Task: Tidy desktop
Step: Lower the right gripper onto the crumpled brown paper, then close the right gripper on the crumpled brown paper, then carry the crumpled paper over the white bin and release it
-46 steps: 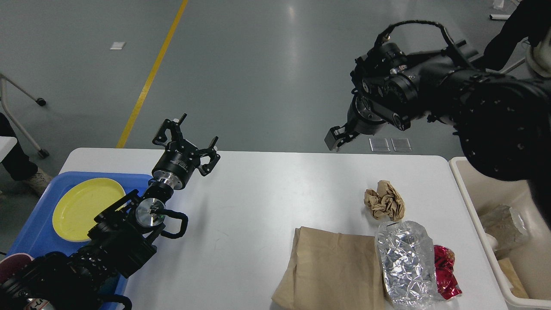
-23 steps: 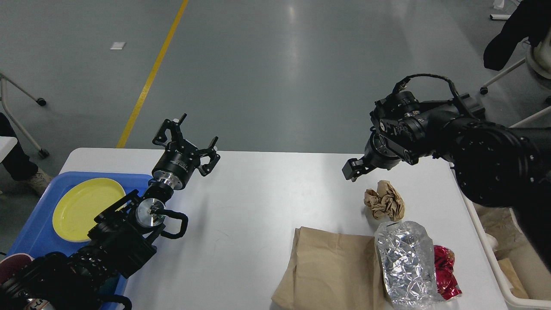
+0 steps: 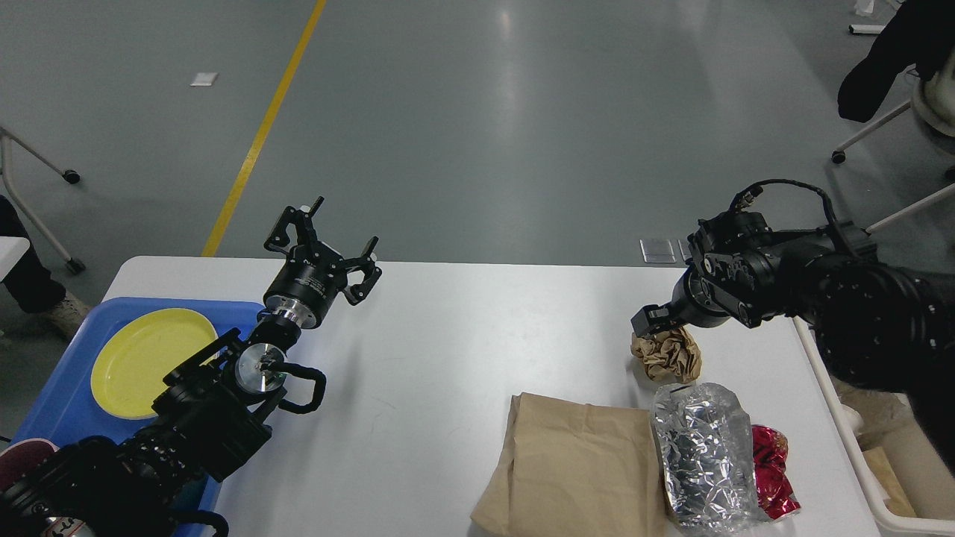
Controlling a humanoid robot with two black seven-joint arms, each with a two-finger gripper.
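The white desktop (image 3: 448, 358) fills the lower view. On its right lie a crumpled brown paper ball (image 3: 668, 356), a flat brown paper bag (image 3: 574, 462), a crumpled silver foil bag (image 3: 701, 451) and a red foil wrapper (image 3: 772, 470). My right gripper (image 3: 650, 321) sits low, right at the top of the paper ball; its fingers are dark and cannot be told apart. My left gripper (image 3: 322, 235) is open and empty, above the table's far left edge.
A blue tray (image 3: 67, 403) at the left holds a yellow plate (image 3: 145, 358). A beige bin (image 3: 895, 514) with rubbish stands beyond the table's right edge. Chair legs stand on the grey floor at far right.
My right arm has come down and moved right, from high above the table's far edge to the crumpled paper ball. The left arm has not moved.
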